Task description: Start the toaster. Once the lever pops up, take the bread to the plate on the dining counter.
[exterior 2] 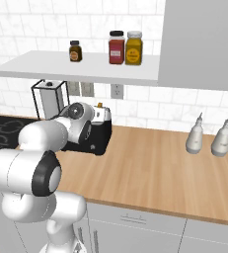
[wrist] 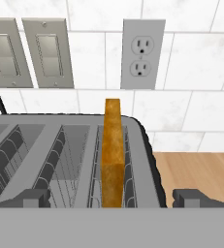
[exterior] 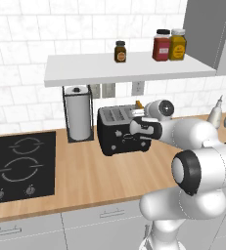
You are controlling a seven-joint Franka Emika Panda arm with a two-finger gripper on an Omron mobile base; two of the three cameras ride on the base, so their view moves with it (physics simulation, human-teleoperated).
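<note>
Between your released pincer's (wrist: 113, 197) spread tips, the bread (wrist: 112, 155) stands upright just ahead in the toaster's (wrist: 60, 160) rightmost slot. Beyond, you see the wood counter (wrist: 196, 169), then white tiled wall with an outlet (wrist: 142, 54).

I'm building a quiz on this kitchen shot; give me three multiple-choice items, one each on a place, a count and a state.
1. Where is the bread?
A. on the cooktop
B. upright in the toaster's outermost slot
C. on the shelf

2. How many jars stand on the shelf?
A. one
B. three
C. five

3. How is the gripper?
A. open, straddling the slice
B. shut on the slice
C. shut on the lever

Answers: 1 B, the hand view shows it standing there; 2 B, one small and two larger; 3 A, fingertips sit wide on both sides.
</note>
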